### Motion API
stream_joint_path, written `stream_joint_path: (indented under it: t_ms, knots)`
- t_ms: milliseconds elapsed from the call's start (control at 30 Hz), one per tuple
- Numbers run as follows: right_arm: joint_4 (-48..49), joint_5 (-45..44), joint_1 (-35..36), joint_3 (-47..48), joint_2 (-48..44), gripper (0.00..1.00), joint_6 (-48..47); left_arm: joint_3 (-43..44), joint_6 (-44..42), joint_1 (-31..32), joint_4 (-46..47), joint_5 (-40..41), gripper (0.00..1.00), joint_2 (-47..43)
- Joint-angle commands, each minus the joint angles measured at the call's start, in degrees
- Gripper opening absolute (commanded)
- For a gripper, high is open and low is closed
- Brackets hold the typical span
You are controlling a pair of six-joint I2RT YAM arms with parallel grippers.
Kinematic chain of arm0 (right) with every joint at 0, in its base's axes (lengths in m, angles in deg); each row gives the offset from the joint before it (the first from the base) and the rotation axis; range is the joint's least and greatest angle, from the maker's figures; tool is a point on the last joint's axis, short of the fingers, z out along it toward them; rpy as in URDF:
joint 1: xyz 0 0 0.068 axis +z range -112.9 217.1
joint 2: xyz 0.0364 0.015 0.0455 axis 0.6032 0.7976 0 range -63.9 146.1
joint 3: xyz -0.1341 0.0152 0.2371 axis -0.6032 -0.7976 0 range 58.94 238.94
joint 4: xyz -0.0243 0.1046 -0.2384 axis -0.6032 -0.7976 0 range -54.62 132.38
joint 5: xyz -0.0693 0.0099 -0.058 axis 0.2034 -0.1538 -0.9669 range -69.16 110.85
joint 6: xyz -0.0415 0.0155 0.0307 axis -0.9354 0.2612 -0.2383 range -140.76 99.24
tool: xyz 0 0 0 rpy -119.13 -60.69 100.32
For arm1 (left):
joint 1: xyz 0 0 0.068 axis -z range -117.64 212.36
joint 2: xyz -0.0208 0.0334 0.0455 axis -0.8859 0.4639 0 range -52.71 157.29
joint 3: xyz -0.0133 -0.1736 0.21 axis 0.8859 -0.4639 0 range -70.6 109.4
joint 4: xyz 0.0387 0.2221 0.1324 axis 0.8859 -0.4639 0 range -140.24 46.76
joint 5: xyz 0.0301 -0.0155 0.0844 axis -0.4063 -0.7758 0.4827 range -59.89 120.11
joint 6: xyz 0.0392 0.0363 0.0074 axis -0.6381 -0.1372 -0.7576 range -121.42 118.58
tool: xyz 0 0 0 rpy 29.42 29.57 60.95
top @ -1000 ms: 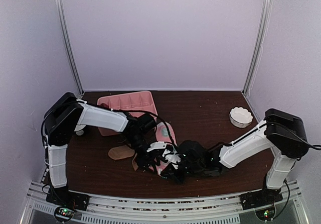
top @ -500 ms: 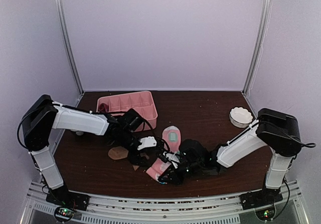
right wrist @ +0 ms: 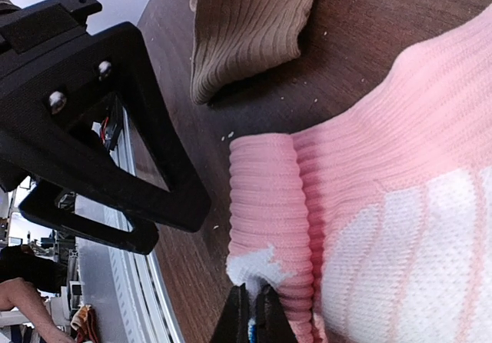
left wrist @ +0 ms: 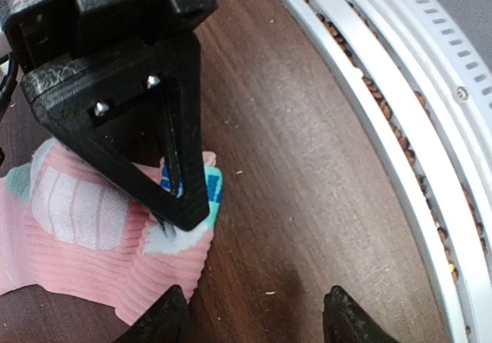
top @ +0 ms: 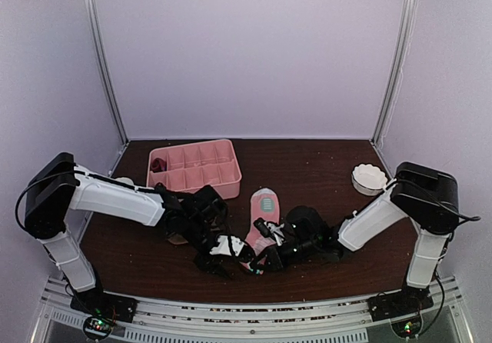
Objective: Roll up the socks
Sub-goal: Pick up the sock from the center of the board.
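Note:
A pink sock (top: 263, 208) with white and mint patches lies flat near the table's front middle. Its near end is folded into a small roll (right wrist: 265, 204). My right gripper (right wrist: 250, 312) is shut on the white edge of that roll; it also shows in the top view (top: 260, 260) and in the left wrist view (left wrist: 138, 112). My left gripper (left wrist: 254, 320) is open and empty, low over bare wood just beside the sock's near end (left wrist: 84, 228); in the top view it (top: 217, 262) sits left of the right gripper. A tan sock (right wrist: 246, 28) lies behind the roll, mostly hidden under my left arm in the top view.
A pink divided tray (top: 196, 166) stands at the back left, with a dark red bundle (top: 157, 164) in one corner compartment. A white bowl (top: 369, 178) sits at the right. The metal front rail (left wrist: 400, 151) runs close beside my left gripper.
My left gripper has risen a little and moved toward the front edge, off the sock. The pink sock now lies stretched out, its near end still held by my right gripper.

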State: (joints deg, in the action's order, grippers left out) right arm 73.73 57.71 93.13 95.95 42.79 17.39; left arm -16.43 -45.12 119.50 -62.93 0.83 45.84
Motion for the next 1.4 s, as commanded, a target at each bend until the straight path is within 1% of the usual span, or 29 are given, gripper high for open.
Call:
stream_joint_path:
  t_ms: [0, 67, 133, 267, 400, 533, 667, 733, 800, 867, 900, 967, 1000, 1067, 1167, 1267, 1367]
  knots:
    - [-18.27, -3.59, -1.15, -2.55, 5.35, 0.00, 1.99, -1.83, -1.90, 0.64, 10.02, 6.53, 0.59, -0.22]
    - [-19.06, -3.33, -1.14, -2.18, 5.37, 0.00, 2.03, -1.82, -1.74, 0.69, 12.55, 9.27, 0.57, 0.62]
    - [-19.33, -3.12, -1.22, -2.13, 5.15, 0.00, 2.01, -1.51, -2.76, 0.69, 12.90, 10.17, 0.55, 1.50]
    - [-19.75, -3.02, -1.57, -2.10, 4.69, 0.00, 2.09, -0.42, -3.85, 0.85, 11.21, 10.08, 0.50, 3.29]
    - [-19.39, -2.61, -1.90, -2.32, 4.20, 0.00, 2.38, 0.39, -4.87, 1.04, 8.50, 9.39, 0.40, 4.68]
    - [-19.26, -2.11, -2.21, -2.38, 3.49, 0.00, 2.41, 0.32, -5.66, 1.30, 7.75, 9.74, 0.38, 5.63]
    - [-19.39, -1.48, -2.23, -2.39, 2.80, 0.00, 2.40, 2.27, -5.44, 1.30, 6.42, 11.03, 0.37, 7.68]
    - [-19.11, -1.13, -2.19, -2.75, 2.14, 0.01, 2.59, 3.81, -5.36, 1.35, 5.01, 11.25, 0.34, 8.80]
    - [-19.37, -1.71, -2.20, -3.22, 1.17, 0.06, 2.63, 4.92, -5.23, 1.43, 3.61, 11.37, 0.28, 9.63]
    - [-20.02, -2.23, -2.28, -3.49, 0.23, 0.13, 2.67, 5.42, -4.89, 1.48, 2.70, 11.01, 0.19, 9.97]
    - [-20.20, -2.42, -2.27, -3.59, -0.11, 0.15, 2.65, 5.80, -4.46, 1.48, 2.11, 10.76, 0.13, 10.14]
    - [-19.87, -3.02, -2.23, -4.13, -0.97, 0.28, 2.51, 6.73, -3.31, 1.48, 0.32, 9.98, 0.07, 10.74]
    - [-19.58, -3.59, -2.24, -4.26, -1.49, 0.33, 2.35, 7.26, -2.41, 1.40, -0.68, 9.33, 0.05, 11.16]
    - [-19.11, -5.30, -2.31, -5.00, -3.07, 0.39, 1.93, 8.46, -0.70, 1.06, -2.98, 7.58, 0.03, 12.36]
    - [-17.61, -8.89, -2.29, -7.13, -6.14, 0.51, 1.86, 10.91, 1.91, -0.20, -7.40, 3.44, 0.02, 14.12]
    - [-16.34, -12.31, -2.25, -9.24, -9.70, 0.55, 0.92, 14.02, 4.39, -2.69, -11.54, -2.15, 0.02, 16.89]
    - [-15.99, -17.48, -2.28, -11.91, -14.59, 0.57, -0.37, 17.13, 5.58, -4.22, -15.65, -5.53, 0.02, 19.80]
